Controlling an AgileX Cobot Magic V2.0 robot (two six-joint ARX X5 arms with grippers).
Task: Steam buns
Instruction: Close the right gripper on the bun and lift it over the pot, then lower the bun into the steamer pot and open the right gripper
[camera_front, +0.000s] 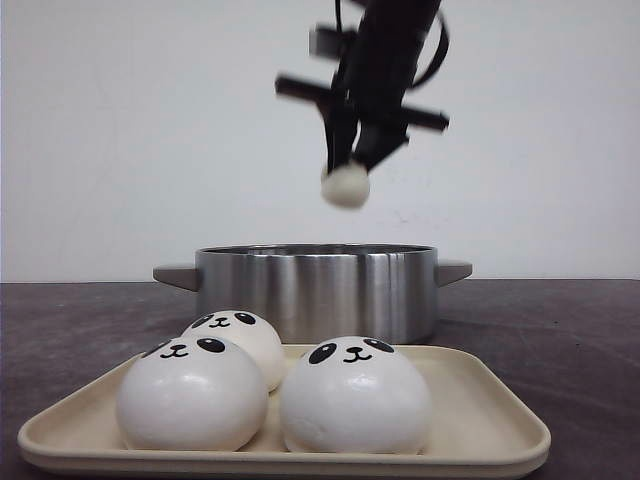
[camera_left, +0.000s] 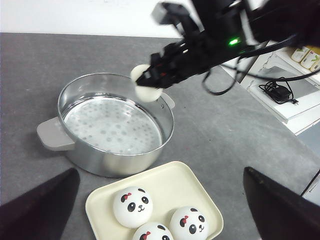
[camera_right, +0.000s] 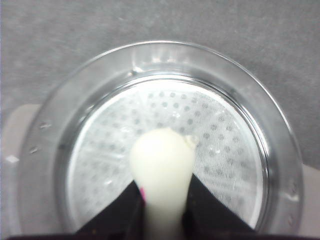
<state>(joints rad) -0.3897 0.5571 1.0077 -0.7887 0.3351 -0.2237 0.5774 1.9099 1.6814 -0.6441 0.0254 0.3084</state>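
three buns (camera_front: 355, 395) sit on a tray (camera_front: 480, 420) on the dark table (camera_front: 580, 340).

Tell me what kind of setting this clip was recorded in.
Probably a lab bench staged as a kitchen: a steel steamer pot and a tray of panda buns on a grey tabletop, with shelving and loose cables alongside.

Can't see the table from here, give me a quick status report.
Right gripper shut on a bun, above the steamer pot. Left gripper open, idle. Three buns on tray. Pot unobstructed.
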